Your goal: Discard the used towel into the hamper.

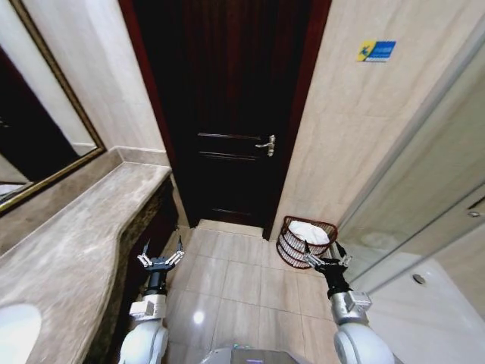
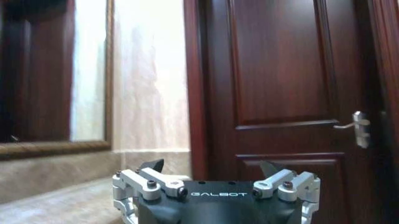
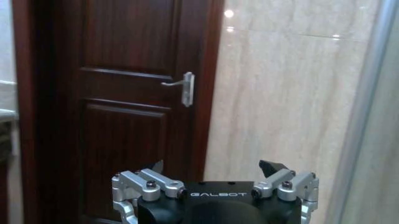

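You are facing a dark wooden door (image 1: 227, 114) at the far end of a narrow bathroom, its silver handle (image 1: 267, 144) on the right side of the panel; the hamper (image 1: 305, 243) sits on the tiled floor (image 1: 235, 280) to the right of the door, against the beige wall (image 1: 356, 136), with a white towel (image 1: 311, 231) already lying inside it, bunched near the rim; your right gripper (image 1: 327, 260) hangs in the air just near of the hamper, overlapping its near edge in the head view, jaws spread wide and holding nothing; whether it touches the rim you cannot tell; your left gripper (image 1: 160, 259) hovers over the floor on the left, just beside the front of the marble surface (image 1: 68, 258), jaws likewise spread wide and empty; a framed mirror (image 1: 38, 114) hangs on the left wall above that surface, and the edge of a white basin (image 1: 15, 334) shows at its near end; a blue sign (image 1: 377, 51) is stuck high on the right wall; a glass partition (image 1: 424, 197) runs along the right.
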Controlling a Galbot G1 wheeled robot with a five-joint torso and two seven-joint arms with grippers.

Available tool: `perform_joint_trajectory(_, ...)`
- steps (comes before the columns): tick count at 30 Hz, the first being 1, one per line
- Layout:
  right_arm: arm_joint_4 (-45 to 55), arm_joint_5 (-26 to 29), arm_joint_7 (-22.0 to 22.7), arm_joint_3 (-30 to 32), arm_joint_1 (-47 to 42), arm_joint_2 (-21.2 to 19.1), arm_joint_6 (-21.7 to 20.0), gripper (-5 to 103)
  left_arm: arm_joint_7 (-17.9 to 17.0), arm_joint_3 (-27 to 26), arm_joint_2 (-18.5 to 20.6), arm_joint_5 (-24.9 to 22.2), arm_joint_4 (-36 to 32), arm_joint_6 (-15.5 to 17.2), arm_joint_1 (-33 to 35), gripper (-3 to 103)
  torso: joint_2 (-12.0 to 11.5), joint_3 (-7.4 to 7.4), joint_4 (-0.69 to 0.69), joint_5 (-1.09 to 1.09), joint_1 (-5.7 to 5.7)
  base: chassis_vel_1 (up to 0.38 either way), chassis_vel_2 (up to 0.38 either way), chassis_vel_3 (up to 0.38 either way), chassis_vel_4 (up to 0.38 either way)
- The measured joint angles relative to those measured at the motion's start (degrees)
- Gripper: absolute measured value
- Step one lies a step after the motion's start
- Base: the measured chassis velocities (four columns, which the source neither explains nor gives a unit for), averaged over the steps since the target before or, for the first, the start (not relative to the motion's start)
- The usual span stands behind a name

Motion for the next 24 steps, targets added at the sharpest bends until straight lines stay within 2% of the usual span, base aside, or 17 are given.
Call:
perform_joint_trajectory(2,0.1,0.0,0.0,-0.5,0.2,-0.1,-0.2,100,-0.5,-0.2,-0.1,0.9,0.1,-1.4,0.1,100,0.0,0.0,0.01,0.02,0.0,0.145,-0.028,-0.069,0.131)
perform_joint_trajectory(7,0.3,0.0,0.0,-1.1,0.0,-0.1,-0.1,100,-0.9,0.0,-0.6,0.8,-0.2,-2.2,0.6,100,0.0,0.0,-0.01,0.02,0.0,0.093,-0.082,-0.087,0.093)
perform_joint_trajectory(17,0.7,0.0,0.0,-1.6,-0.7,0.2,0.4,100,-1.1,-0.3,-0.9,1.1,-1.0,-2.1,1.3,100,0.0,-0.01,0.0,0.01,0.0,0.088,-0.097,-0.077,0.095)
perform_joint_trajectory(24,2.3,-0.9,0.4,-2.3,-1.9,0.9,1.0,100,-1.6,-0.3,-0.7,3.2,-1.0,-1.2,1.2,100,0.0,-0.01,-0.01,0.0,-0.01,0.081,-0.076,-0.101,0.073)
